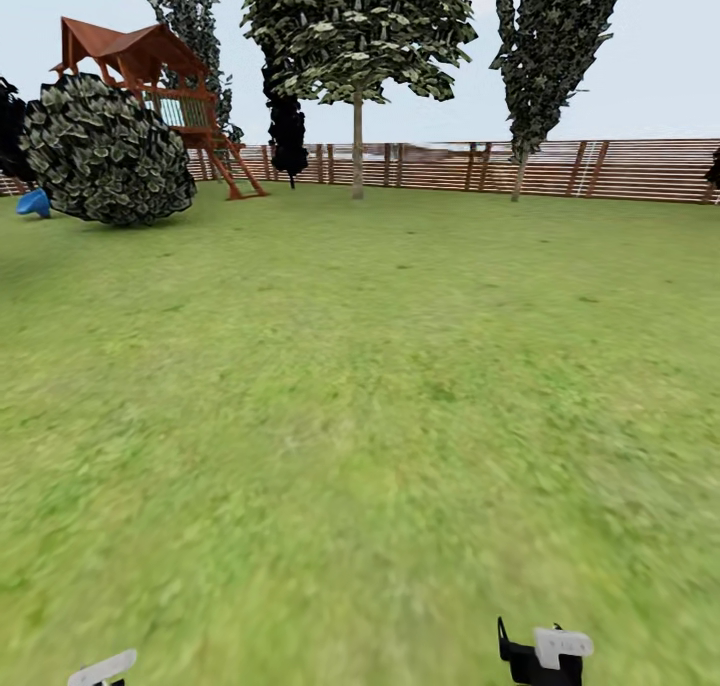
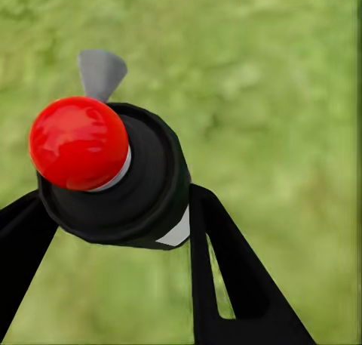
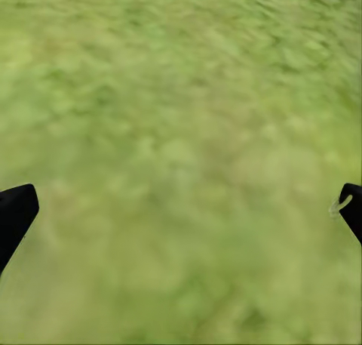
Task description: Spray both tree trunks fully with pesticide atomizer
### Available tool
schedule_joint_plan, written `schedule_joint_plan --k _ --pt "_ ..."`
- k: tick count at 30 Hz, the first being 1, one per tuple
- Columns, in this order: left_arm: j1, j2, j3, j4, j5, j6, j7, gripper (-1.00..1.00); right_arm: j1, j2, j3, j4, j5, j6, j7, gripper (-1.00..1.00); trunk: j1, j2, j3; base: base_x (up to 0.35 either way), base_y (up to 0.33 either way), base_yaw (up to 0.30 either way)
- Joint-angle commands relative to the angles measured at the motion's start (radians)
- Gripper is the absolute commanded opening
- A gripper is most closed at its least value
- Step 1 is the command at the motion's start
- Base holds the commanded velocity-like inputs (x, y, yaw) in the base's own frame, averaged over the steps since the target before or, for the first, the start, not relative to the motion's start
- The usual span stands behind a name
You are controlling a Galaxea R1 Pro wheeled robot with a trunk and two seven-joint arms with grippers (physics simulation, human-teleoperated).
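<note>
In the left wrist view the pesticide atomizer [image 2: 143,183] sits between two black fingers [image 2: 226,277], its red knob toward the camera and its grey nozzle [image 2: 101,72] behind. My left gripper [image 2: 113,217] is shut on it, above grass. My right gripper [image 3: 182,209] is open over bare lawn, fingertips far apart. At the bottom edge of the head view show the left gripper [image 1: 100,669] and the right gripper [image 1: 545,656]. Far across the lawn stand two trees, one with a pale trunk [image 1: 357,146], the other with a thinner trunk [image 1: 519,171] by the fence.
A wide green lawn [image 1: 360,386] stretches ahead to a brown slatted fence [image 1: 600,169]. A round dark bush [image 1: 108,151], a wooden playhouse [image 1: 150,76] and a blue object [image 1: 33,203] stand at the far left. A near-black conifer [image 1: 288,131] rises by the fence.
</note>
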Motion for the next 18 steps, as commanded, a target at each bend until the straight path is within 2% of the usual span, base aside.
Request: schedule_joint_plan --k 1,18 --pt "0.000 0.000 0.005 0.000 -0.002 -0.003 0.001 -1.00 -0.001 -0.001 -0.005 0.001 0.010 -0.003 -0.006 1.00 0.000 0.000 -0.001 0.340 0.000 -0.001" --pt "0.000 0.000 0.005 0.000 -0.002 -0.003 0.001 -1.00 -0.001 -0.002 -0.006 0.000 0.010 -0.003 -0.006 1.00 0.000 0.000 -0.001 0.340 0.000 -0.003"
